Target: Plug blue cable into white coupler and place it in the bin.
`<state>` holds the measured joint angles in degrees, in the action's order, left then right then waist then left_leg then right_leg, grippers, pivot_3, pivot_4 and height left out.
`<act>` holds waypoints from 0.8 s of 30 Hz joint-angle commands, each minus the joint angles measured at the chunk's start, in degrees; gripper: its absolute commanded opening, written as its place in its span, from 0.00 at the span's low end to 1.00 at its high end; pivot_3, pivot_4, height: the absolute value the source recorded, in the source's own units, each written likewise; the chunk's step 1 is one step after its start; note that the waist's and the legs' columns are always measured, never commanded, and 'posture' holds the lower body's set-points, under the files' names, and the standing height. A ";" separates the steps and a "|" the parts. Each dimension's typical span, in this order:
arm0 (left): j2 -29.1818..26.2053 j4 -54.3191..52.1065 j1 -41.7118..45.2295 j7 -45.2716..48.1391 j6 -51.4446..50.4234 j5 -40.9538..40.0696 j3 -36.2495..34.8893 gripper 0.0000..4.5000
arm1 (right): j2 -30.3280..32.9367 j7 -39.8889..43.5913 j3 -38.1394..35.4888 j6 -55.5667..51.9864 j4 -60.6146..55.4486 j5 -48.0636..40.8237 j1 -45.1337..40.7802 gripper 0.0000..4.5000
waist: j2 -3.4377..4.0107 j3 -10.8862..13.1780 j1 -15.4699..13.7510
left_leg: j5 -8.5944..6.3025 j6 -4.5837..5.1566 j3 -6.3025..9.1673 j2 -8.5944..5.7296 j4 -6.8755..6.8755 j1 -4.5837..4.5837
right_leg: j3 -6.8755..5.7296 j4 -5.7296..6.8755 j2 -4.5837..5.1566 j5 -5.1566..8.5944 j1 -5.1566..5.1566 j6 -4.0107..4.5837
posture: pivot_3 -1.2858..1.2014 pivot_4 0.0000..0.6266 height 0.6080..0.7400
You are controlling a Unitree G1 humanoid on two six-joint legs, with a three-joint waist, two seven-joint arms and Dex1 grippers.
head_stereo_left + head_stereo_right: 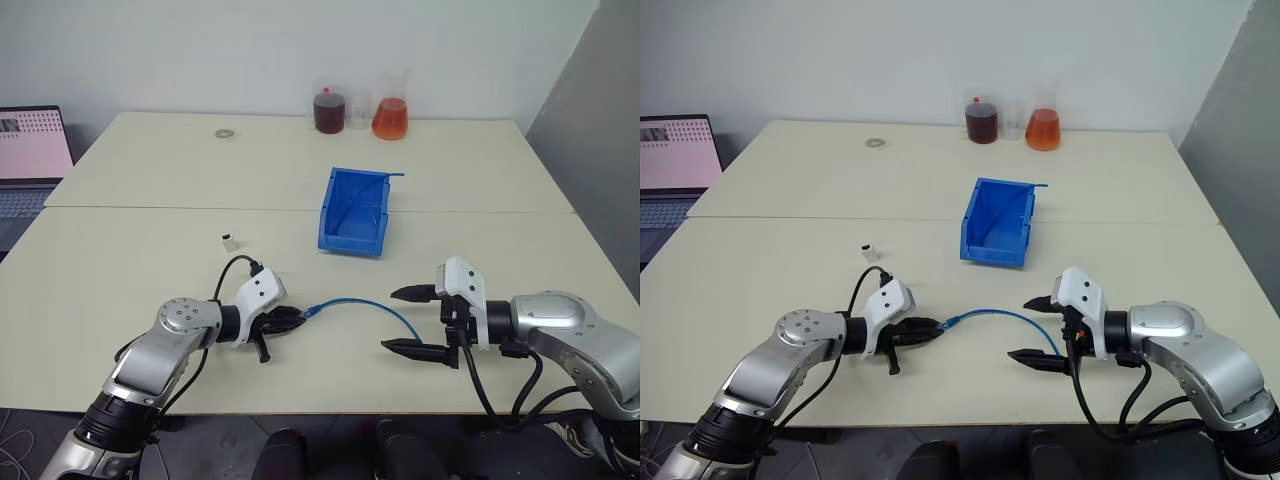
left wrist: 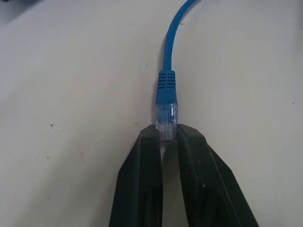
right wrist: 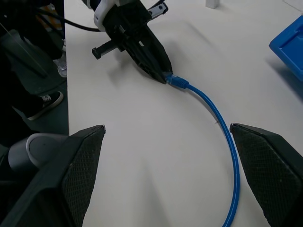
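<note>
Low over the cream table (image 1: 150,190), the left gripper (image 1: 296,317) pinches the clear plug at one end of the cable (image 1: 365,301), its two black fingers (image 2: 142,184) closed tight on the plug's sides. From that grip the blue cable arcs across the tabletop toward the right gripper (image 1: 408,320), which hangs well above the surface with its jaws spread wide and nothing between them; the cable's far end passes beneath that gap. The coupler (image 1: 229,241), a tiny white block, stands alone on the table beyond the left gripper, well apart from the plug and untouched. The bin (image 1: 354,212) sits farther back near the table's middle, its cut-down front toward the robot, and a blue cable lies inside it, one end sticking out over the rim. Along the far edge stand two beakers (image 1: 330,107) of dark red and orange liquid, with a flat ring (image 1: 222,132) off to their left. A laptop (image 1: 30,160) is open beside the table's left end.
</note>
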<state>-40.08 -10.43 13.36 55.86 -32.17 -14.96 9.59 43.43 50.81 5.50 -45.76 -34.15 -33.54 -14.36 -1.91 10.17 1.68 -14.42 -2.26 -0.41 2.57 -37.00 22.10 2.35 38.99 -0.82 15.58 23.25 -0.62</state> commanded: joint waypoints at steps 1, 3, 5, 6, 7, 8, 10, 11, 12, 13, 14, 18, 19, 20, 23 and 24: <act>1.51 -0.94 1.03 1.85 -1.02 -5.54 -3.65 0.05 | -0.86 -1.11 -2.84 -0.60 -3.96 -3.83 0.10 1.00 | 0.00 0.01 0.00 | 0.00 0.00 0.00 0.01 0.00 0.03 | 0.00 0.00 0.00 0.00 0.02 0.00 | 0.52 0.24 1.00; 2.56 -1.32 3.23 1.98 -2.60 -8.31 -5.32 0.05 | -0.50 -0.96 -3.37 -1.05 -5.51 -5.56 0.98 1.00 | -0.02 0.01 -0.01 | 0.00 0.00 0.02 0.01 -0.01 0.13 | -0.07 0.00 0.00 0.00 0.06 0.00 | 0.52 0.24 1.00; 3.36 -1.85 5.19 2.10 -4.53 -10.97 -6.32 0.05 | 0.07 -0.72 -3.76 -2.07 -6.29 -7.27 1.58 1.00 | -0.02 0.01 -0.13 | 0.00 0.00 0.07 0.00 -0.05 0.22 | -0.17 0.00 -0.01 0.00 0.07 0.00 | 0.52 0.24 1.00; 3.65 -2.08 6.28 2.07 -5.46 -12.10 -6.61 0.05 | 0.23 -0.80 -4.25 -2.96 -6.32 -8.46 1.82 1.00 | -0.02 0.02 -0.13 | 0.00 0.00 0.08 0.00 -0.05 0.23 | -0.20 -0.01 -0.01 0.00 0.07 0.00 | 0.52 0.24 1.00; 3.77 -2.25 7.24 2.17 -6.15 -13.00 -6.76 0.04 | 0.48 -0.85 -4.71 -3.72 -6.32 -9.60 2.00 1.00 | -0.02 0.01 -0.11 | 0.00 0.00 0.08 0.00 -0.05 0.22 | -0.18 -0.01 -0.01 0.00 0.07 0.00 | 0.52 0.24 1.00; 4.11 -2.18 8.42 1.96 -6.73 -13.67 -7.03 0.04 | 0.61 -1.02 -5.29 -4.76 -6.24 -11.06 2.11 1.00 | -0.02 0.02 -0.10 | 0.00 0.00 0.08 -0.02 -0.05 0.22 | -0.16 -0.01 0.00 0.00 0.07 0.00 | 0.52 0.24 1.00; 4.40 -1.97 9.72 1.52 -7.35 -14.46 -7.29 0.04 | 0.76 -1.53 -6.00 -6.14 -6.20 -13.06 2.18 1.00 | -0.02 0.01 -0.08 | 0.00 0.00 0.09 -0.04 -0.06 0.22 | -0.12 -0.01 0.00 -0.01 0.07 -0.01 | 0.52 0.24 1.00; 4.60 -1.98 10.73 1.62 -8.28 -15.61 -7.63 0.04 | 0.20 -2.45 -6.39 -6.65 -6.03 -13.90 2.25 1.00 | -0.02 0.01 -0.08 | 0.00 0.00 0.09 -0.06 -0.05 0.22 | -0.13 -0.02 -0.01 -0.01 0.07 -0.01 | 0.52 0.24 1.00; 4.72 -2.28 11.67 1.92 -9.50 -17.17 -8.03 0.04 | -1.14 -4.22 -6.71 -7.01 -5.48 -14.36 2.26 1.00 | -0.04 0.02 -0.01 | 0.00 0.00 0.11 -0.05 -0.05 0.22 | -0.13 -0.02 -0.01 -0.01 0.07 -0.01 | 0.52 0.24 1.00; 4.76 -2.77 12.49 2.31 -11.00 -18.99 -8.40 0.04 | -2.44 -5.85 -6.93 -7.44 -4.64 -14.90 2.25 1.00 | -0.05 0.03 0.05 | 0.00 0.00 0.12 -0.06 -0.04 0.22 | -0.13 -0.02 -0.02 -0.01 0.07 -0.01 | 0.52 0.24 1.00; 4.81 -3.42 13.23 2.59 -12.66 -20.98 -8.86 0.04 | -3.65 -7.16 -7.12 -7.91 -3.59 -15.53 2.32 1.00 | -0.06 0.03 0.12 | 0.00 0.00 0.13 -0.04 -0.05 0.23 | -0.15 -0.02 -0.05 0.00 0.07 -0.01 | 0.52 0.24 1.00; 4.34 -4.67 14.78 3.51 -16.40 -25.67 -9.82 0.04 | -6.33 -9.72 -7.09 -8.61 -1.10 -16.64 2.10 1.00 | -0.06 0.03 0.13 | 0.00 0.00 0.12 -0.01 -0.04 0.23 | -0.15 0.00 -0.09 0.00 0.08 -0.01 | 0.52 0.24 1.00; 4.33 -4.72 15.23 3.67 -17.47 -27.17 -10.40 0.04 | -7.92 -11.08 -7.48 -9.02 -0.02 -17.73 1.70 1.00 | -0.06 0.03 0.12 | 0.00 0.00 0.13 -0.03 -0.05 0.23 | -0.15 0.00 -0.08 0.00 0.08 -0.01 | 0.52 0.24 1.00; 4.08 -4.80 15.52 4.10 -18.18 -28.23 -10.64 0.04 | -9.24 -12.16 -7.84 -9.27 0.95 -18.57 1.20 1.00 | -0.08 0.03 0.15 | 0.00 0.00 0.13 -0.04 -0.04 0.22 | -0.12 0.00 -0.07 0.00 0.08 -0.01 | 0.52 0.24 1.00; 3.14 -5.26 15.68 5.11 -19.74 -30.28 -10.86 0.04 | -11.60 -14.08 -9.05 -10.19 2.82 -20.87 -0.62 1.00 | -0.07 0.04 0.19 | 0.00 0.00 0.15 -0.02 -0.04 0.22 | -0.10 0.00 -0.09 0.00 0.09 -0.01 | 0.52 0.24 1.00; 2.77 -5.41 15.58 5.46 -20.24 -31.02 -10.99 0.04 | -12.06 -14.42 -9.59 -10.61 3.25 -22.21 -1.55 1.00 | -0.07 0.04 0.17 | 0.00 0.00 0.16 -0.02 -0.04 0.22 | -0.10 0.01 -0.09 0.00 0.10 -0.01 | 0.52 0.24 1.00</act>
<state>-36.43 -13.78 28.11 60.18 -51.56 -43.56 0.14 31.89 37.12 -1.28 -56.03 -30.55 -52.73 -14.00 -1.98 10.21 1.85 -14.41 -2.26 -0.24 2.54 -37.04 22.33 2.25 39.00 -0.90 15.58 23.35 -0.63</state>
